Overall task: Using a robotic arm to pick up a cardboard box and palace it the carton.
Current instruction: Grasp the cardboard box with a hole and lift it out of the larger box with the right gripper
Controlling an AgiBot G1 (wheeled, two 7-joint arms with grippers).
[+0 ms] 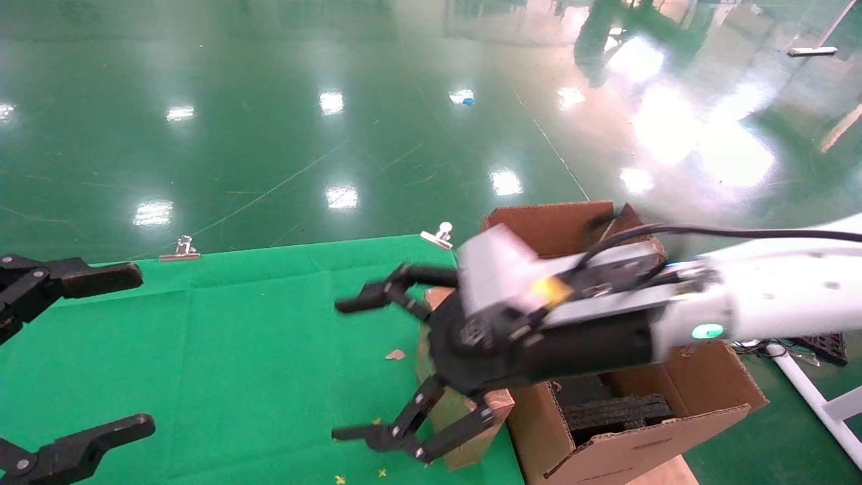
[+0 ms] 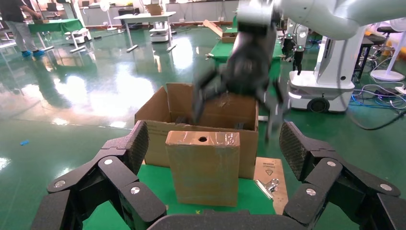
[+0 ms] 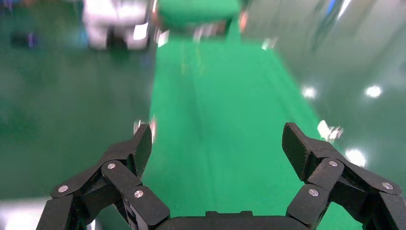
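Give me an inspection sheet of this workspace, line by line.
Surface: green cloth over the table, held by binder clips.
Job's things: cardboard box upright on the cloth, ungripped; carton on the table, flaps up, black foam inside.
Clutter: small scraps on the cloth.
Pincers: right pincer open, above the box; left pincer open, at the table's left edge.
Cables: black cable along the right arm.
Surroundings: glossy green floor; another robot base behind.
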